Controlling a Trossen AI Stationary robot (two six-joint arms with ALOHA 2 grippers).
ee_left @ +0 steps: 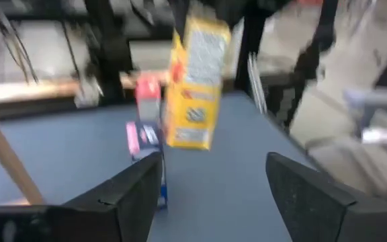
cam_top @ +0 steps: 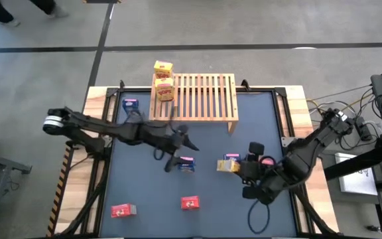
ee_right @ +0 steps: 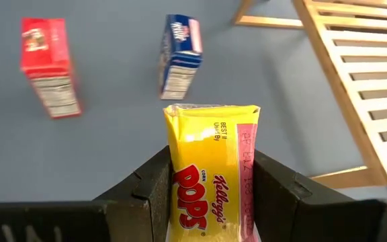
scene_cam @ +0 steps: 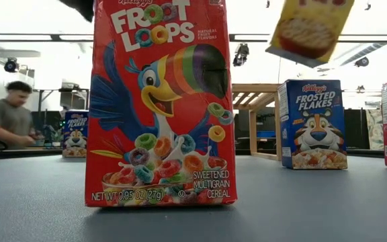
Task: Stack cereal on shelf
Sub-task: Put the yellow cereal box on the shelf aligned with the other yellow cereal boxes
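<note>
Right gripper point(ee_right: 210, 202) clamps a small yellow cardboard cereal box point(ee_right: 210, 168) lifted off the table for the light slatted wooden shelf point(cam_top: 204, 96); left gripper point(ee_left: 213, 195), jaws apart, empty, beside a blue box point(cam_top: 187, 164).

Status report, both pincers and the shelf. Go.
Right pincer shut on yellow box, lifted over the mat. Left pincer open by blue box. Shelf carries two yellow boxes; slats beside them bare.
</note>
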